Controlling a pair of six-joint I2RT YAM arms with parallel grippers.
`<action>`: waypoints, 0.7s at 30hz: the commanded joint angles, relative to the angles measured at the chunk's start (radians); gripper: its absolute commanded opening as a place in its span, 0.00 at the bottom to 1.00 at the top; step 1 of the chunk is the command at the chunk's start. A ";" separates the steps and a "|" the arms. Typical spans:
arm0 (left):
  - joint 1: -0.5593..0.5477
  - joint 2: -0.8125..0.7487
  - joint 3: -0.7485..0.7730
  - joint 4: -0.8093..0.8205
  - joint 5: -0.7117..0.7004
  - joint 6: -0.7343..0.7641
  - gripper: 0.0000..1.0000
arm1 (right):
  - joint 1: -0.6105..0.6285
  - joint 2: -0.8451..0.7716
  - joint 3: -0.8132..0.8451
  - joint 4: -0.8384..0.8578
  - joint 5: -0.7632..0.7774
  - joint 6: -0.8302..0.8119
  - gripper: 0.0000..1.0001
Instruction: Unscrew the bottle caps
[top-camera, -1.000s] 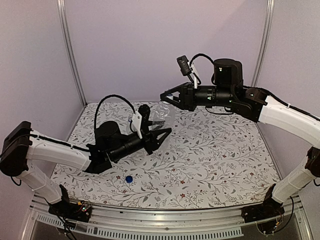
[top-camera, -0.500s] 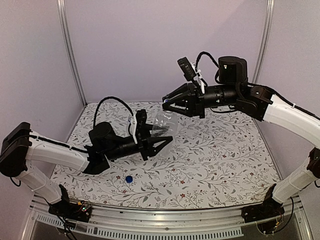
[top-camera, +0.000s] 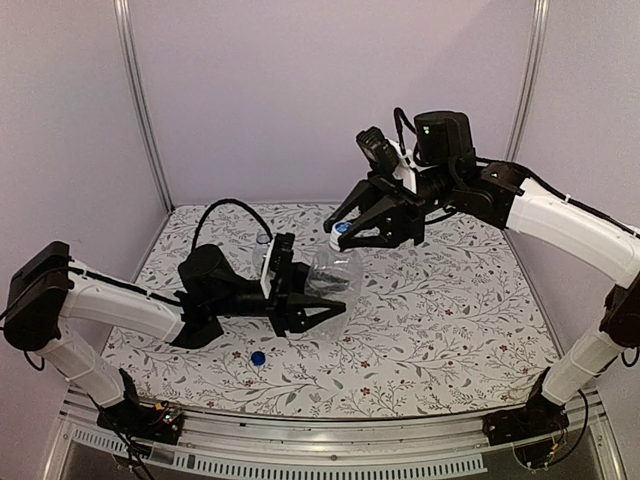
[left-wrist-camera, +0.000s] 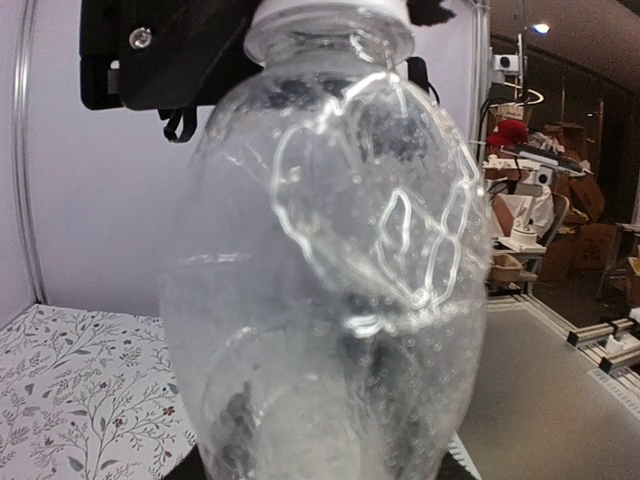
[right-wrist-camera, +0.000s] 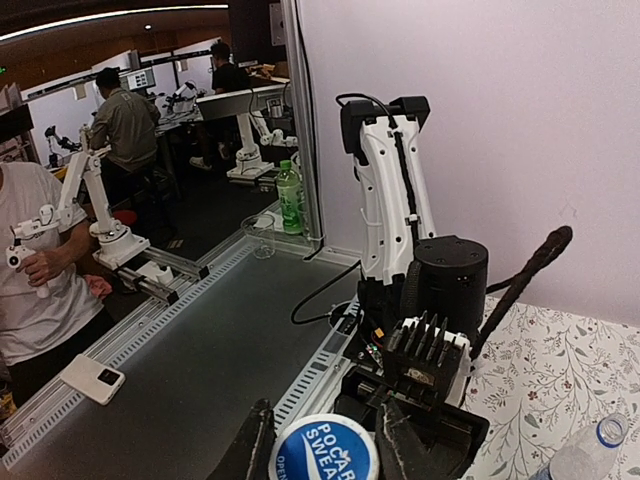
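My left gripper (top-camera: 322, 292) is shut on a plain clear bottle (top-camera: 336, 272) and holds it upright above the table. The bottle fills the left wrist view (left-wrist-camera: 330, 260) and hides the fingers. Its whitish cap with a blue top (top-camera: 341, 229) sits on the neck (left-wrist-camera: 330, 12). My right gripper (top-camera: 343, 234) reaches down from the right and its fingers close on either side of this cap (right-wrist-camera: 324, 452). A solid blue cap (top-camera: 258, 358) lies loose on the table in front. A second clear bottle (top-camera: 262, 240) stands behind my left arm and also shows in the right wrist view (right-wrist-camera: 588, 458).
The floral table cover (top-camera: 440, 320) spans the floor of the cell. Plain walls and metal posts (top-camera: 140, 110) close off the back and sides. The left arm's body (right-wrist-camera: 450, 300) sits just left of the held bottle.
The left gripper has swung the bottle from tilted to upright and brought it a little nearer. The right gripper has tipped downward and come nearer with the cap between its fingers.
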 joint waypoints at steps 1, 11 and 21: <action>0.003 0.026 0.030 0.069 0.126 0.004 0.38 | -0.017 0.020 0.036 -0.030 -0.106 -0.002 0.29; 0.009 -0.007 0.016 0.000 -0.067 0.023 0.40 | -0.030 -0.049 -0.006 -0.004 0.096 0.051 0.92; 0.007 -0.030 0.014 -0.073 -0.313 0.030 0.39 | -0.030 -0.153 -0.061 0.104 0.416 0.247 0.99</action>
